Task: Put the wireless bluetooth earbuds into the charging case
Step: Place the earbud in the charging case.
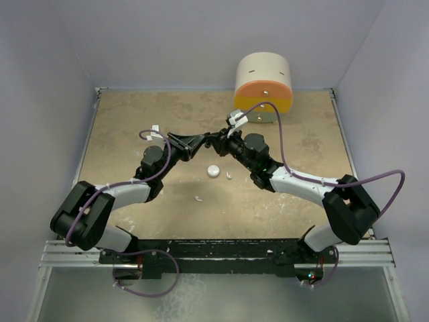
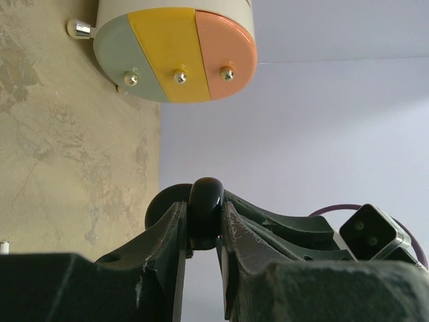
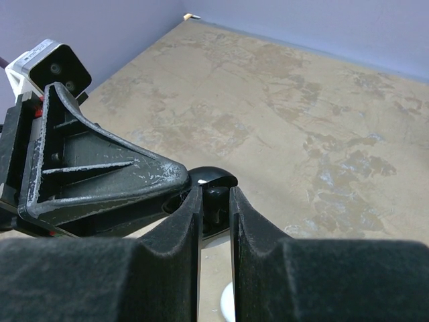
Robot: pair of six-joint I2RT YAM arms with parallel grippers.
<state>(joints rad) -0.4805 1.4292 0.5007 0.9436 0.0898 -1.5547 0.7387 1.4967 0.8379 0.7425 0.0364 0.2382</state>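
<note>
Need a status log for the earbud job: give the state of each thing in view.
Left gripper: shut on black disc, gripped edge-on.
Right gripper: shut, tips at the disc; something black between them, unclear what.
White disc: lying free; open or closed, cannot tell.
White earbuds: loose, outside any case.
Drawers: all three shut.

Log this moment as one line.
left gripper shut on glossy black rounded piece | right gripper shut, tips at same piece | white plastic earbuds loose on tan table
</note>
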